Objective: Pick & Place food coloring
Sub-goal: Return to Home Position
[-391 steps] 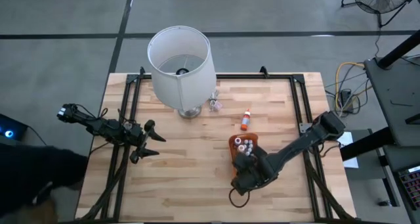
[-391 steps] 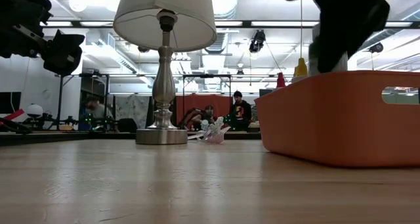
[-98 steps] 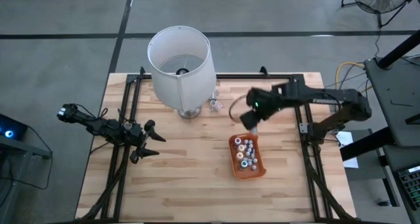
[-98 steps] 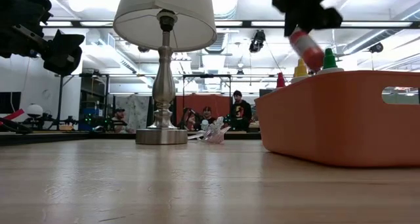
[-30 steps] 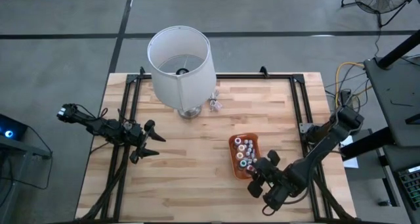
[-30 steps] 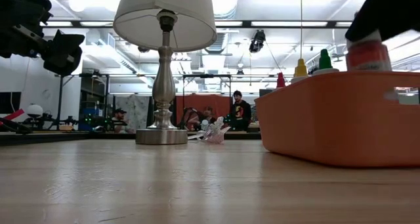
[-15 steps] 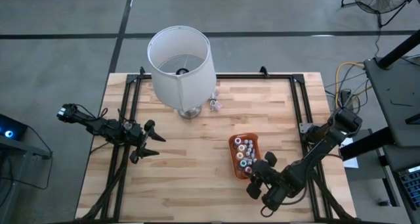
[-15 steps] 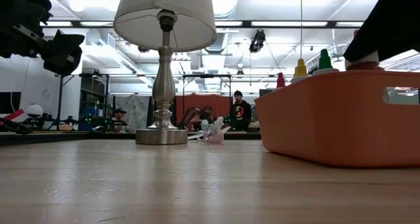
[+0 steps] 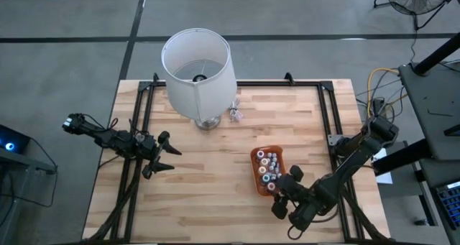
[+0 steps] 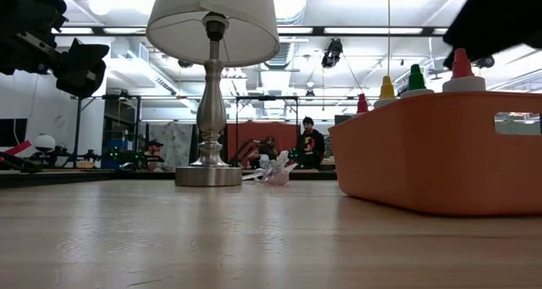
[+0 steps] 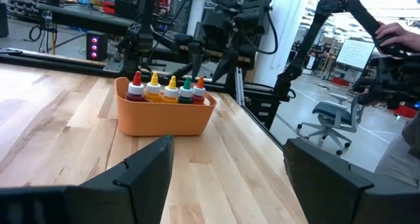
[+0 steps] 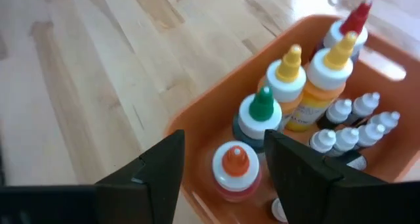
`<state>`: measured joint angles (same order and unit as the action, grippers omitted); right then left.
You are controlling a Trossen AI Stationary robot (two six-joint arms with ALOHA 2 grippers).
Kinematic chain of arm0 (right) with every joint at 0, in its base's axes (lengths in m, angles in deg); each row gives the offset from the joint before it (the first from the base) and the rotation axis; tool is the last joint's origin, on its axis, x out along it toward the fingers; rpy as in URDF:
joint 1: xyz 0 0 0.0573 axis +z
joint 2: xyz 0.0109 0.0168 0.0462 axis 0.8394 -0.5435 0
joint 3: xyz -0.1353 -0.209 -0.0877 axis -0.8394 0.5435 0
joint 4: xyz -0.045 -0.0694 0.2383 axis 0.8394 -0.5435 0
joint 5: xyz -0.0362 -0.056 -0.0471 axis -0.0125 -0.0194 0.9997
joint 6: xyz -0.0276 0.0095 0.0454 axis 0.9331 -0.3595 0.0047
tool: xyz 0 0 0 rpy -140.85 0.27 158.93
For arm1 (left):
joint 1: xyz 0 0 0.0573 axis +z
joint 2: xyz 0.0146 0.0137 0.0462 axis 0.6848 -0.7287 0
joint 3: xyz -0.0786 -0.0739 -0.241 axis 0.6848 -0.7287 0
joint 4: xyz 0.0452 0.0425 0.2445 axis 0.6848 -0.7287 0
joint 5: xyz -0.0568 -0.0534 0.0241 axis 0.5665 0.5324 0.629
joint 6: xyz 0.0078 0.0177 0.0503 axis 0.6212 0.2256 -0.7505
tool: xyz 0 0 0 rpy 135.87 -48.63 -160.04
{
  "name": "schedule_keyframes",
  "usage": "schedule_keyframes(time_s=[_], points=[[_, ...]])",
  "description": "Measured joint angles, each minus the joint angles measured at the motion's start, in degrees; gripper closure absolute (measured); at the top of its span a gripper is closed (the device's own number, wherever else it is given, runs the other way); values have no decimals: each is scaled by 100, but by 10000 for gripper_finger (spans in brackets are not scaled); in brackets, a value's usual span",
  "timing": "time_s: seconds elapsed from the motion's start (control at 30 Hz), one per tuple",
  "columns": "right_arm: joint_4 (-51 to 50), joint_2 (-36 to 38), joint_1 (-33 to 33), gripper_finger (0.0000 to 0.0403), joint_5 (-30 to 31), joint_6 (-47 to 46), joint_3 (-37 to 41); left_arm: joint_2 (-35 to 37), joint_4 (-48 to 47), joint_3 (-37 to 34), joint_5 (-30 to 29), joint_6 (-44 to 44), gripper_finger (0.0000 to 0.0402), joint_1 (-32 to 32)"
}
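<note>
So since half a second ago the right gripper (image 9: 286,192) has backed off the red-capped bottle (image 10: 460,64). In the low view that bottle now stands in plain sight in the orange bin (image 10: 423,153) instead of hiding behind the dark arm.

The right gripper sits just past the near end of the bin, fingers (image 12: 157,165) spread wide with nothing between them. Its wrist view looks straight down on the food coloring bottles (image 12: 289,73): bigger ones with orange, green, yellow and red caps standing upright, plus a bunch of tiny white-capped ones (image 12: 341,138) packed in next to them. From above, all of them are inside the bin, which sits right of the table's middle, toward the near side.

The left gripper (image 9: 171,152) waits at the table's left edge, well apart from the bin, also spread wide and empty.

The table lamp (image 9: 198,58) stands at the far side, left of the bin. A small clear crumpled thing (image 9: 235,114) lies just right of its base; can't tell what it is.
</note>
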<state>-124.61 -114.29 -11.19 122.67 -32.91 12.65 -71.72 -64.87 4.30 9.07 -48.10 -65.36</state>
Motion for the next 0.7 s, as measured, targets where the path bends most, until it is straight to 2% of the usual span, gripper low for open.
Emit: schedule_keyframes(time_s=[0.33,0.7], points=[[-3,742,0,175,63,871,-103,1,0,-1,0,0,143,-1],[33,1723,-295,90,103,2454,-37,0,0,0,2,0,143,0]])
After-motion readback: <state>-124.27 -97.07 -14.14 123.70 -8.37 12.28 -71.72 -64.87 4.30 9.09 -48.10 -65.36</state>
